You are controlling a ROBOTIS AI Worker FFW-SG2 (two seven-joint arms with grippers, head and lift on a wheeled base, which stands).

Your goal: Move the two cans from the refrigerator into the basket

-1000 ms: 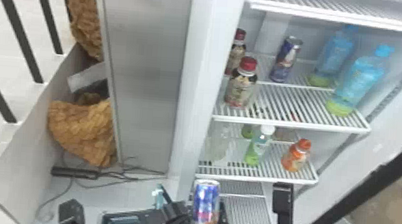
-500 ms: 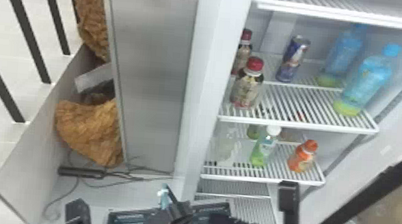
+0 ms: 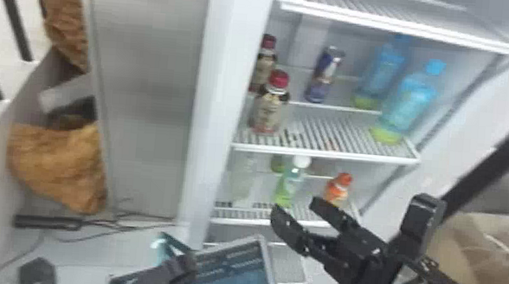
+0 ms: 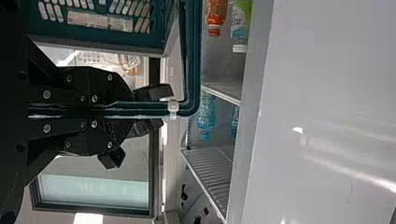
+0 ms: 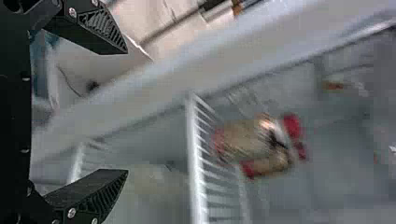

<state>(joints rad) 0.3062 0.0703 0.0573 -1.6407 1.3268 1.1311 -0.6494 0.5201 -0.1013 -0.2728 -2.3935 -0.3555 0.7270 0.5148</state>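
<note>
Your left gripper is closed on the handle of the basket, your empty right gripper has its fingers wide apart, and the can, with a blue-and-silver label, stands on a shelf between red-capped bottles and blue bottles.

Head view: the open refrigerator and the basket are seen from above, forward and down, the widest view. Left wrist view, turned sideways: the basket's handle is seen close up, with shelves beyond; the orange bottle is shared with the head view. Right wrist view, also sideways: the refrigerator is faced closely, its red-capped bottles shared with the head view.
</note>
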